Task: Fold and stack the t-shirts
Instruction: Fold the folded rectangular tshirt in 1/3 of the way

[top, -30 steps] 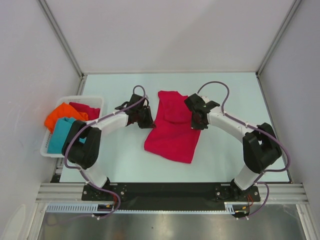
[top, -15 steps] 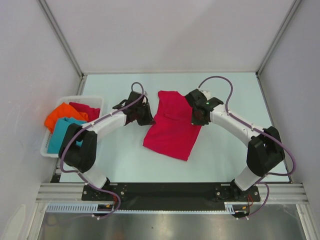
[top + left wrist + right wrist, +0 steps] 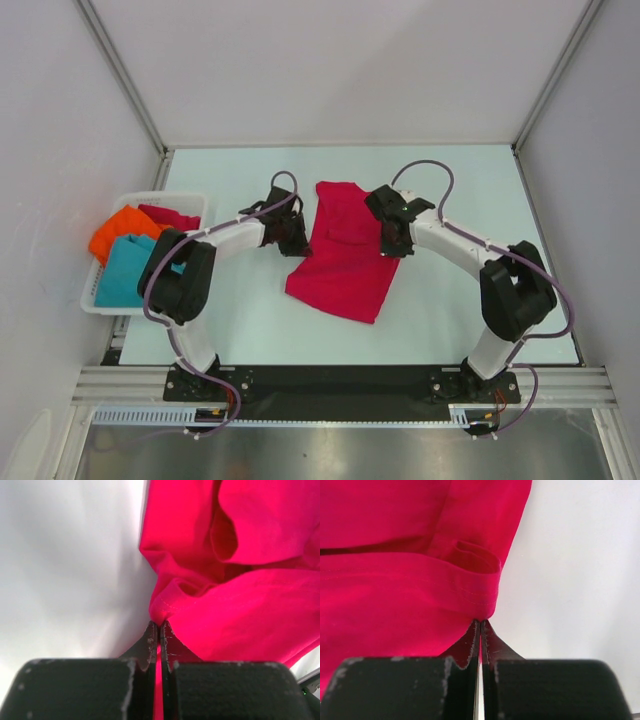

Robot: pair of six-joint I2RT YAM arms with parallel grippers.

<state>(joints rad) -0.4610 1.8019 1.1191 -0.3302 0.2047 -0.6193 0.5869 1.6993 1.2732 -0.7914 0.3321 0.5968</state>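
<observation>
White-walled enclosure [image 3: 330, 70] w/ a pale tabletop [image 3: 450, 310] filling the middle of the top view. Left arm [image 3: 225, 240] & right arm [image 3: 455, 245] both reach inward from the near edge, bent toward the centre. Between them lies the crimson t-shirt [image 3: 345, 265], spread roughly lengthwise on the tabletop, its near part skewed toward the left arm, cloth rumpled w/ folds around the middle. At the tabletop's left edge sits a white slotted basket [image 3: 95, 305]. Inside it: a teal t-shirt [image 3: 120, 275] at the near end, an orange t-shirt [image 3: 122, 228] behind it spilling over the left rim, & a second crimson t-shirt [image 3: 172, 216] at the far end beside the orange one. Left tool [image 3: 292, 238] sits at the spread shirt's left edge; its wrist cam shows it clenched, tips pinching a bunched hem fold, red cloth caught between the fingers [image 3: 150, 645]. Right tool [image 3: 390, 240] sits at the shirt's right edge; its wrist cam shows it clenched too, tips nipping the stitched hem corner, bare tabletop off to the right.
</observation>
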